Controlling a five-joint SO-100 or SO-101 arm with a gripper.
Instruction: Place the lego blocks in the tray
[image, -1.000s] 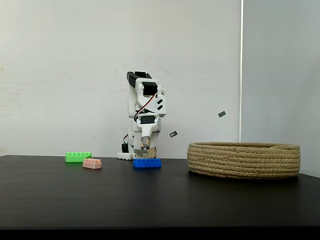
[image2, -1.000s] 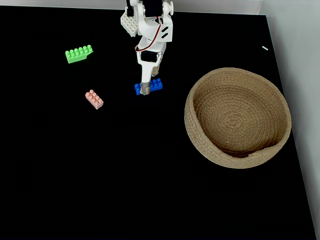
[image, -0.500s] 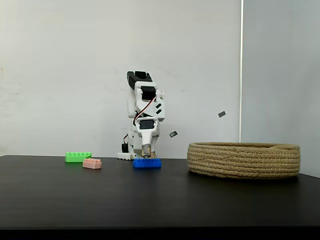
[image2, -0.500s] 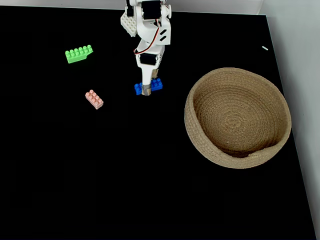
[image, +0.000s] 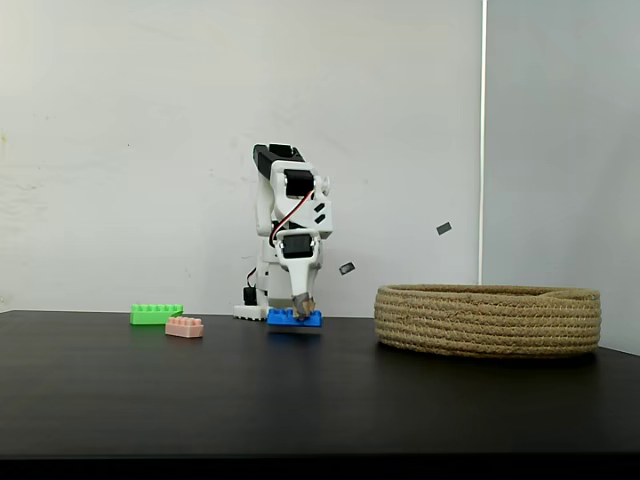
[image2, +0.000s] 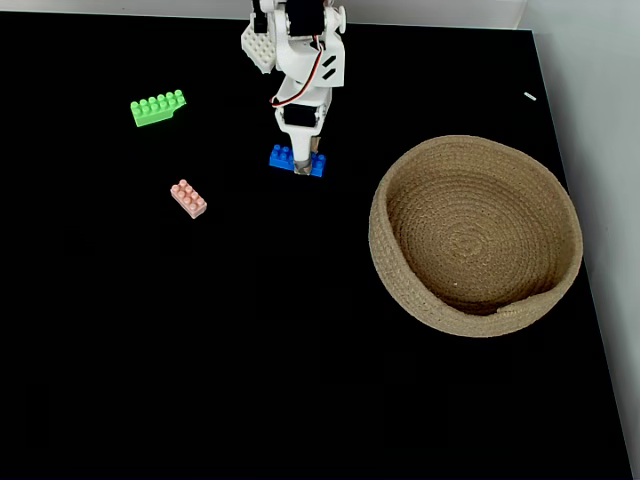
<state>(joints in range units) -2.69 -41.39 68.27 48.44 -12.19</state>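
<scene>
My gripper (image: 303, 306) (image2: 303, 168) points down, shut on the blue lego block (image: 290, 317) (image2: 283, 157), which hangs just above the black table, turned slightly askew. The green block (image: 156, 314) (image2: 158, 107) lies at the far left in both fixed views. The smaller pale pink block (image: 184, 327) (image2: 188, 198) lies closer to the front, left of the gripper. The tray, a round coiled-rope basket (image: 488, 320) (image2: 470, 235), stands to the right of the gripper with nothing in it.
The arm's white base (image2: 262, 45) stands at the table's back edge against a white wall. The basket stands close to the table's right edge (image2: 590, 300). Bare black tabletop (image2: 250, 350) stretches in front of the blocks and basket.
The gripper has closed on the blue block and raised it slightly off the table. The block moved a little toward the arm's base and turned. The other blocks and the basket stayed put.
</scene>
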